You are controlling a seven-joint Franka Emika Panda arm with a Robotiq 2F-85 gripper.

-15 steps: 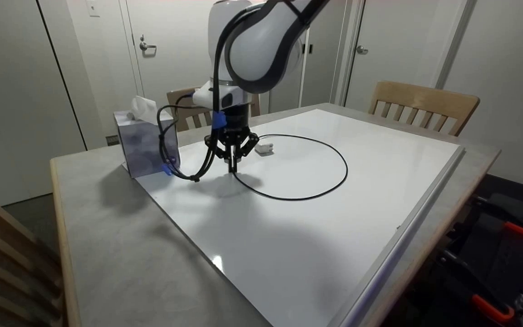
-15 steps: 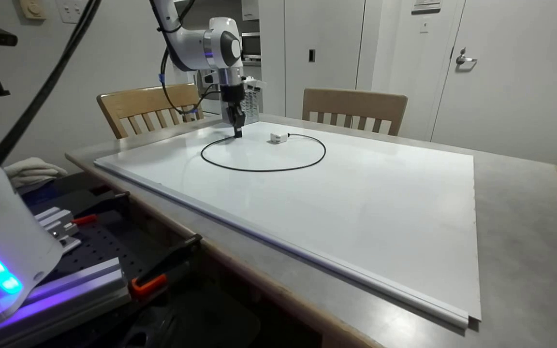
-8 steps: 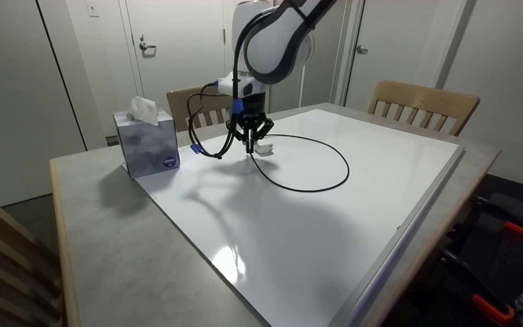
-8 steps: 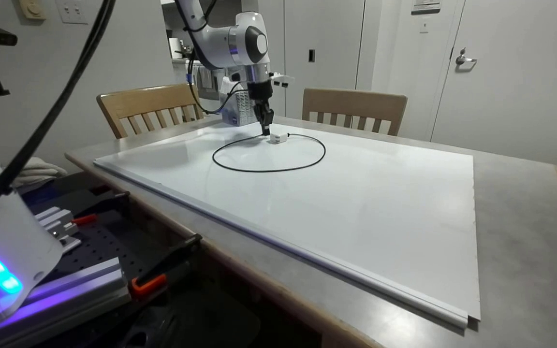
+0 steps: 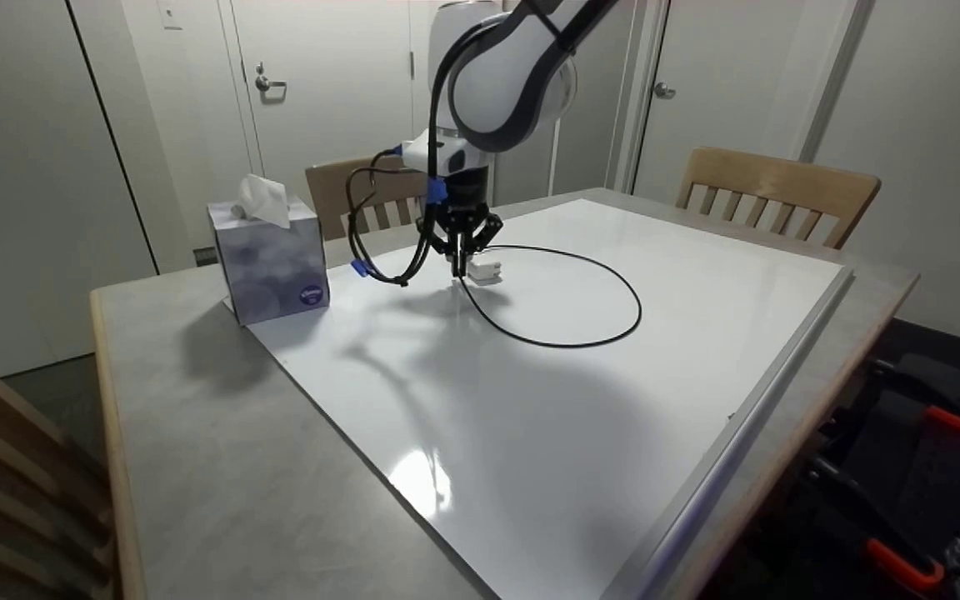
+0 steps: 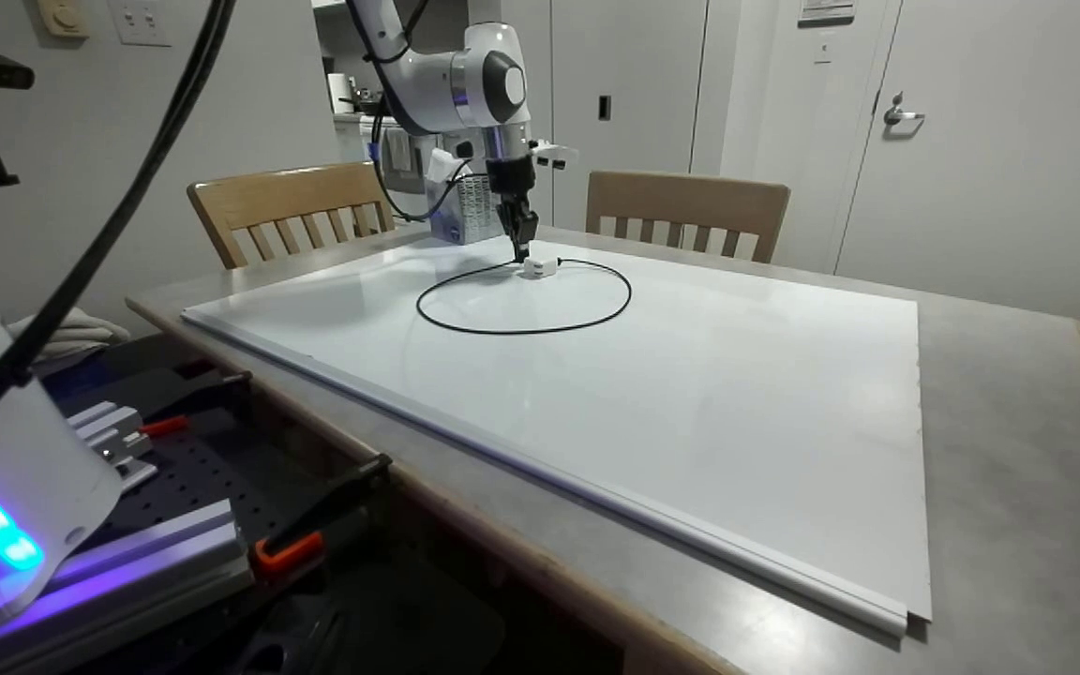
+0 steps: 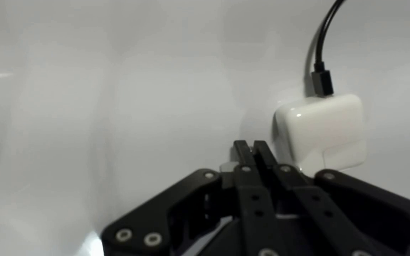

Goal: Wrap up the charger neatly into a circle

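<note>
Your fingers (image 7: 244, 153) are drawn nearly together, only a thin slit between them, and pinched at the tips of the gripper (image 5: 459, 272) you have one end of the black cable (image 6: 512, 332). In both exterior views the cable runs right up to those tips; in the wrist view you cannot make it out between them. The gripper points down, low at the white board (image 6: 709, 403), and you can't tell whether the tips touch it.

The white plug (image 7: 327, 131) is right by your fingers. In the wrist view it lies just to their right, part of its lower edge hidden behind the gripper; whether finger and plug touch, you can't tell. A black connector (image 7: 322, 82) sits in the plug's upper edge in that view, and the cable curves up and away from it.

From the plug, the cable sweeps out over the board in one wide, slightly lopsided loop and comes back to your fingers, so its two ends are near each other, with the plug just beside the held end.

In an exterior view you see a tissue box (image 5: 276, 271) standing by a corner of the board, well apart from your fingers and from the loop. The board lies on a grey table (image 5: 238, 467), with a wooden chair (image 5: 780, 177) beyond its far edge.
</note>
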